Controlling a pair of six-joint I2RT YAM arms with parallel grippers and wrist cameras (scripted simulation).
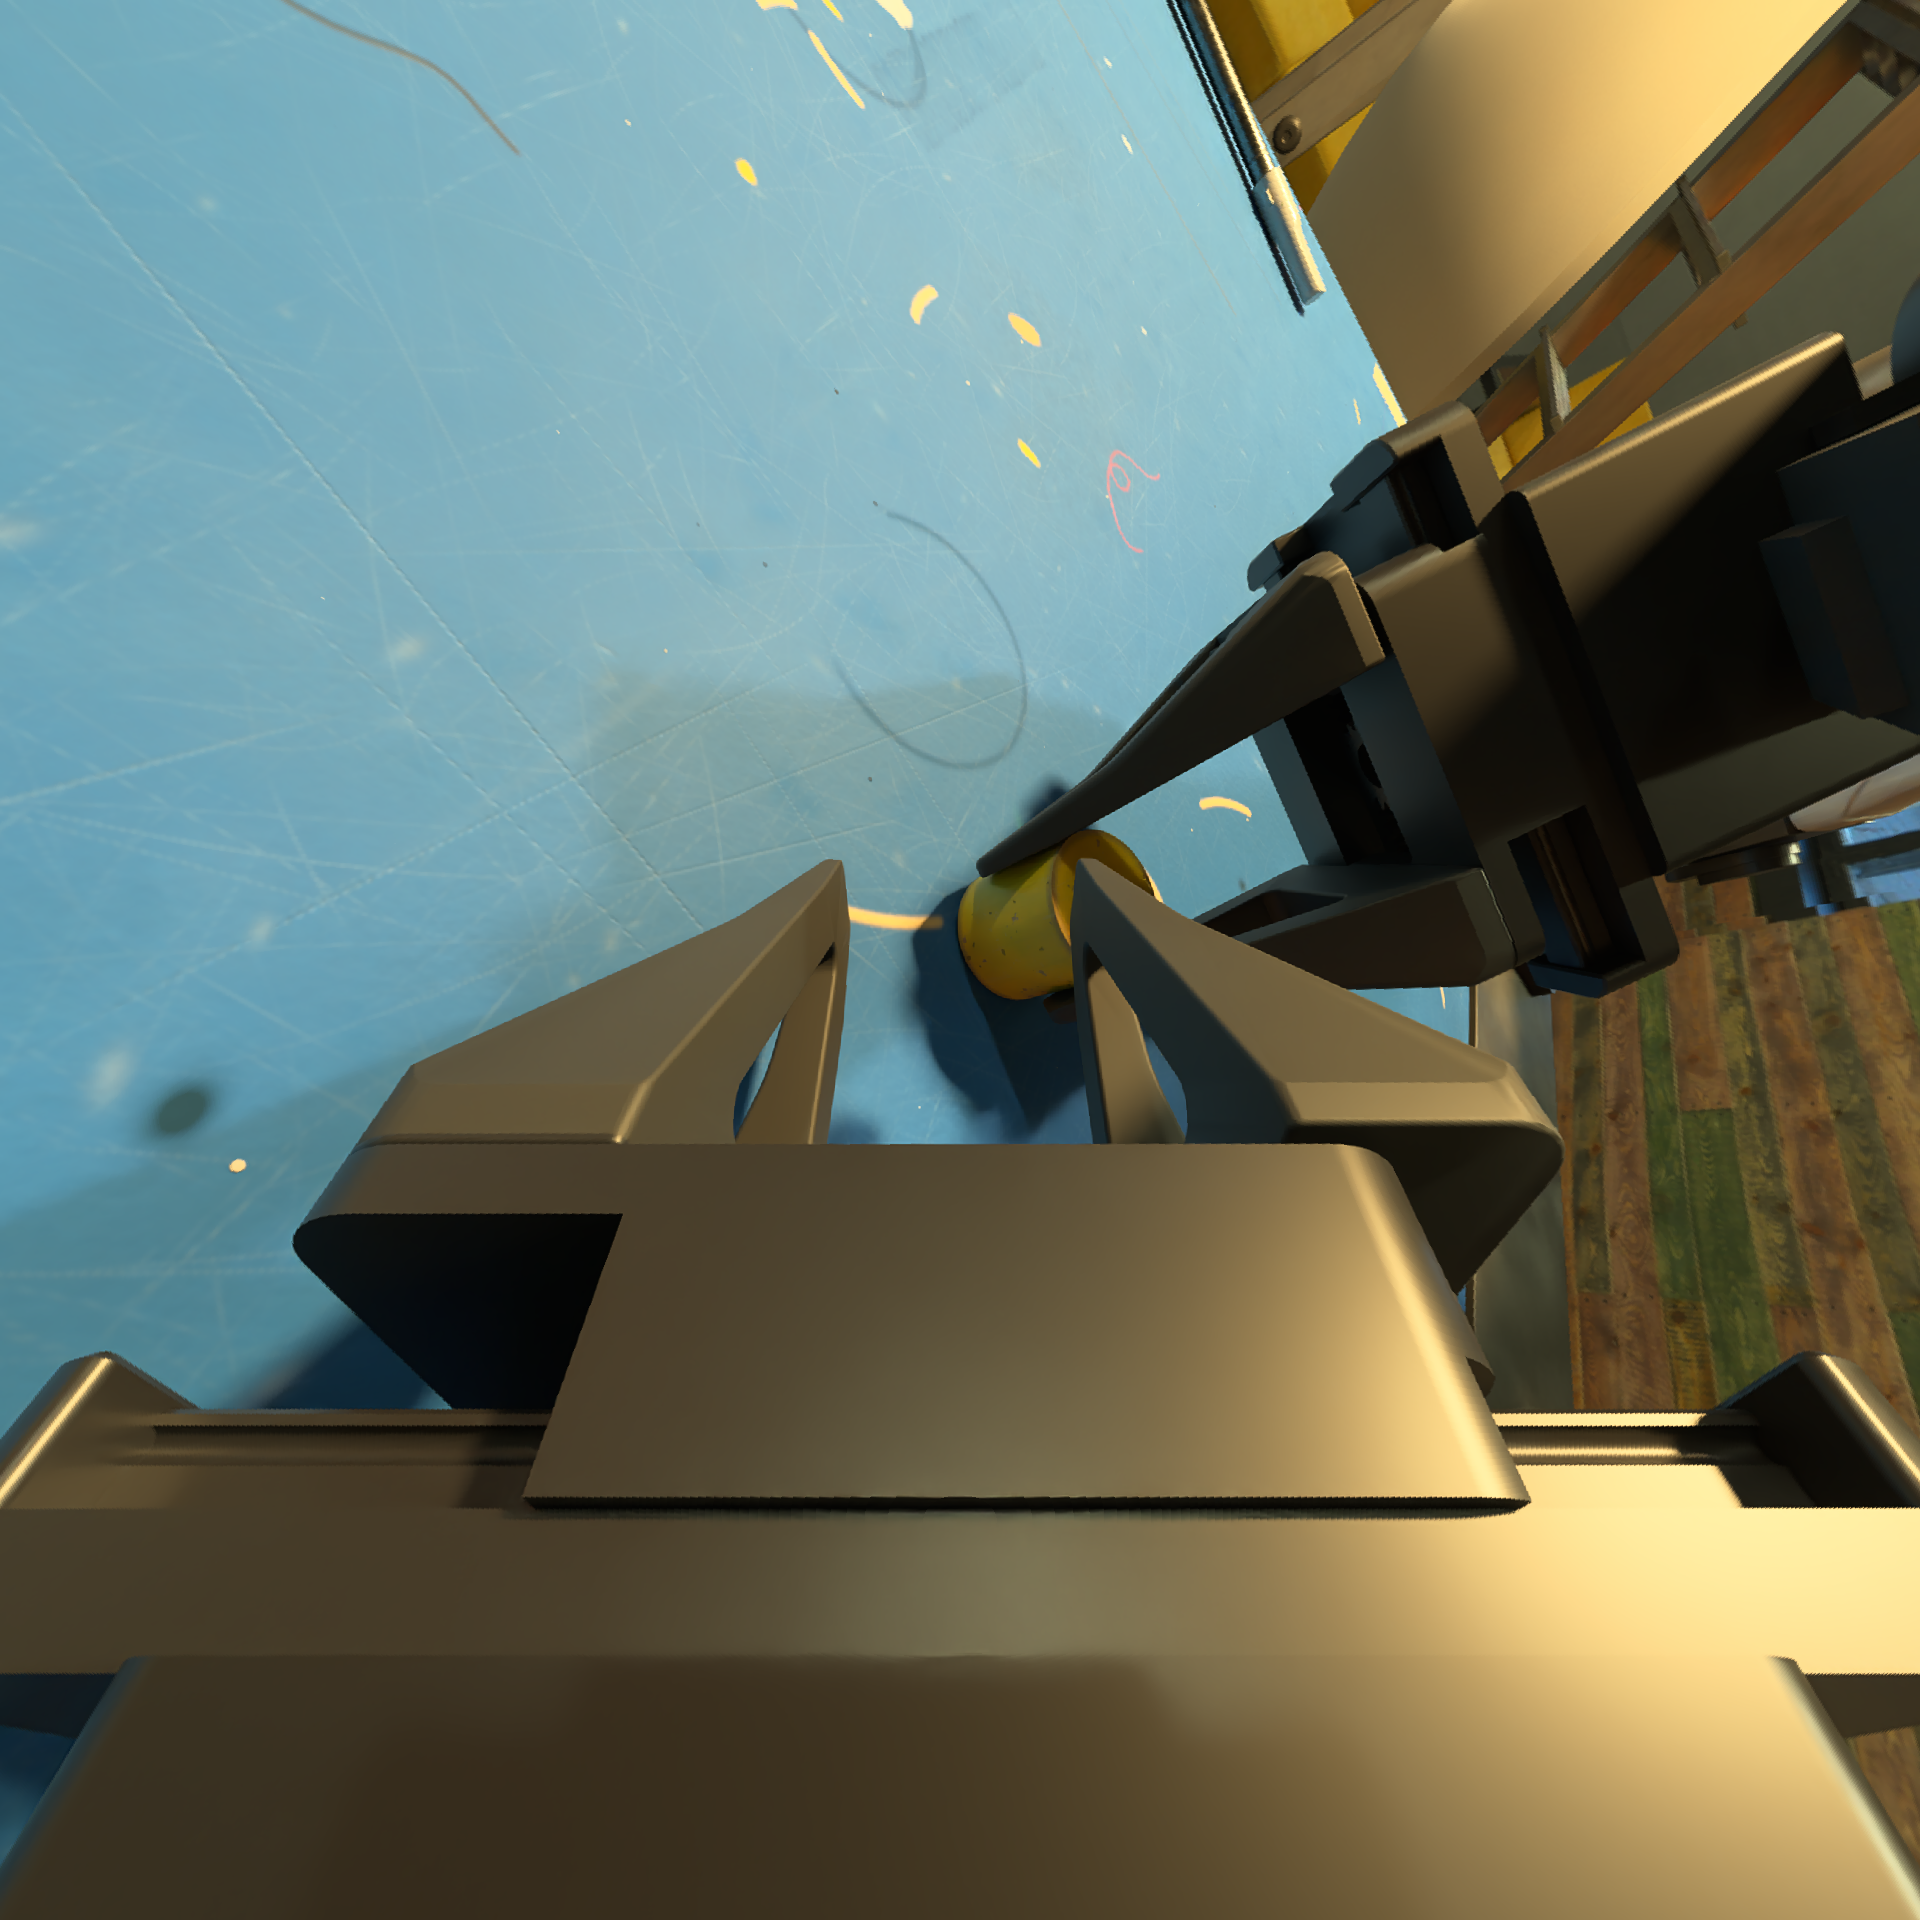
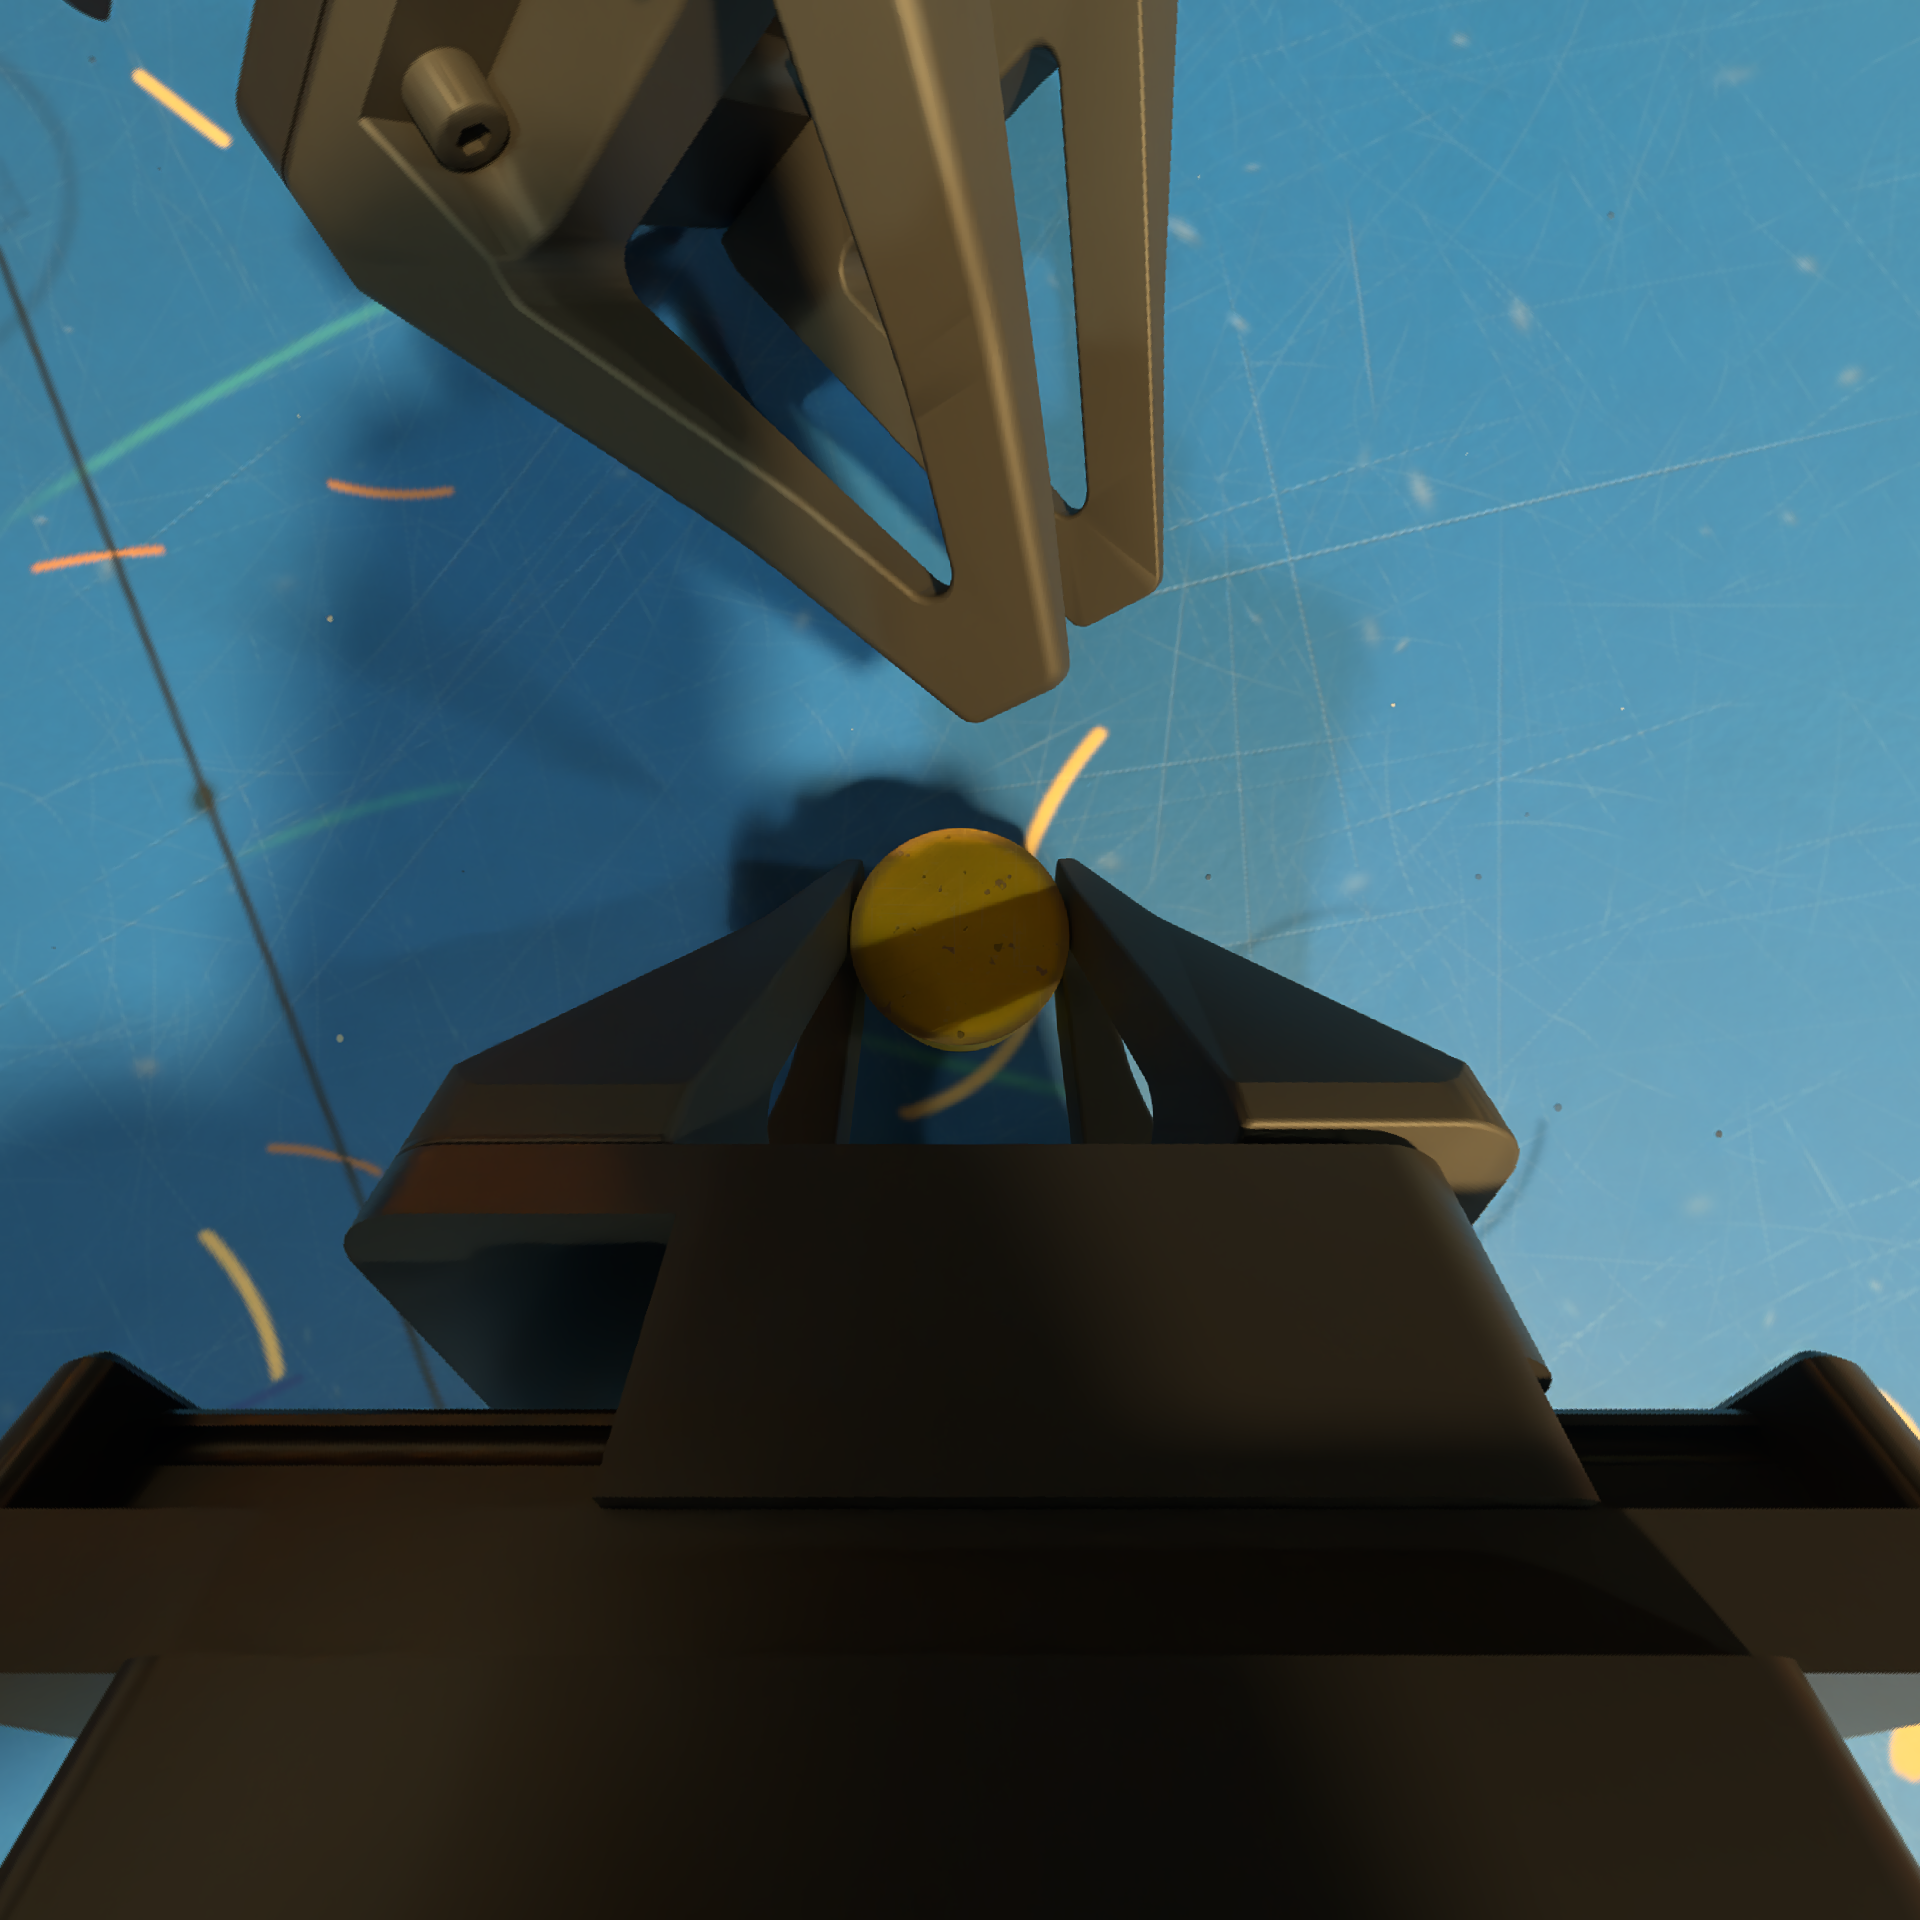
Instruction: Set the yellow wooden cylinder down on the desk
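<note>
The right gripper (image 2: 958, 868) has its dark jaws pressed against both sides of the round yellow wooden cylinder (image 2: 958, 937), seen end-on with small dark specks on its face. Below lies the scratched blue counter (image 2: 1558, 623), streaked with orange, yellow and green marks. On the far side, the left gripper (image 2: 1039, 665) points toward the cylinder, its tan jaws spread open, just apart from it.

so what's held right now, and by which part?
The right gripper clamps the yellow wooden cylinder across its curved sides. The left gripper is open, holding nothing.
</note>
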